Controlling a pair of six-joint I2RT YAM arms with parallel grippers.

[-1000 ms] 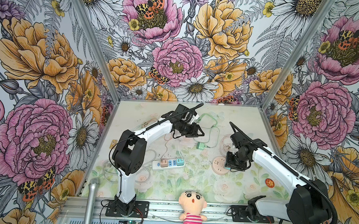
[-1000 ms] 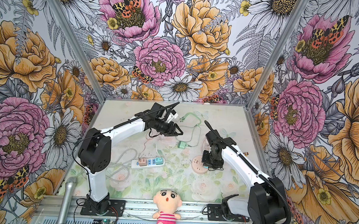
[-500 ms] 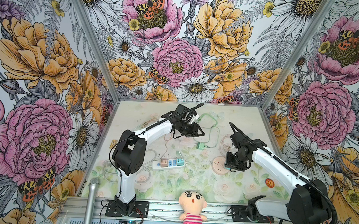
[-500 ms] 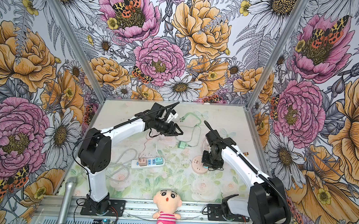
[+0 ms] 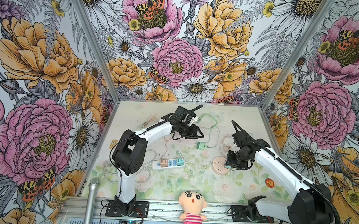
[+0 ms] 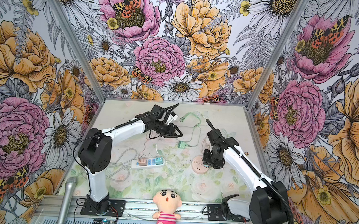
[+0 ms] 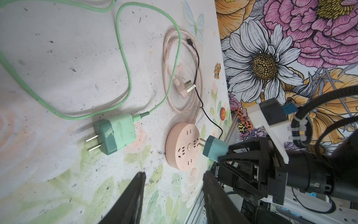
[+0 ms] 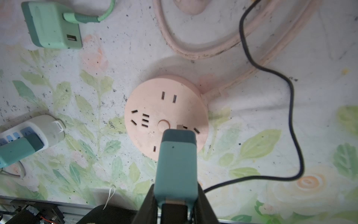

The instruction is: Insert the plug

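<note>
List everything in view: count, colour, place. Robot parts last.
plug adapter: 1, teal, in right end effector, prongs at face of round socket, not seated
round socket: 1, pink, table right of centre
charger: 1, mint green, loose mid-table, green cable attached
power strip: 1, white, table centre-left
corded plug: 1, pink, beyond round socket
thin cable: 1, black, beside round socket
doll: 1, pink-striped, front edge
microphone: 1, silver, front left
left end effector: 1, black, open, empty, above table's far half
right end effector: 1, black, shut on plug adapter
</note>
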